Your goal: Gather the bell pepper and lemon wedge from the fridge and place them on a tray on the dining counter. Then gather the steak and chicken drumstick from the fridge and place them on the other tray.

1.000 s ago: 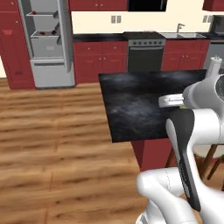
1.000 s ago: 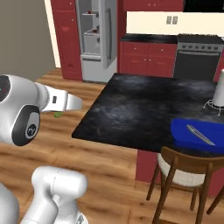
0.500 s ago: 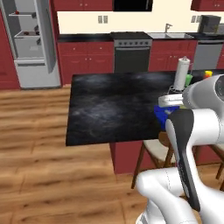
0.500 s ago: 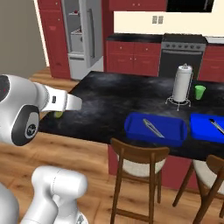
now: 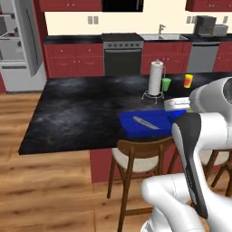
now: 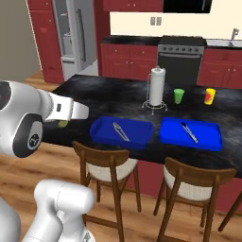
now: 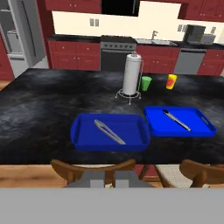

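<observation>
Small yellow-green lemon wedge held in the pincer

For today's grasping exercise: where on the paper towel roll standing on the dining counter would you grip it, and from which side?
Grip the paper towel roll around its middle, from the front. It stands upright on a wire holder, its round sides bare. The green cup stands close beside it, so that side looks tighter.

Two blue trays lie side by side on the black bench; left tray and right tray each hold metal tongs; a yellow-green bit sits at my tool.
</observation>
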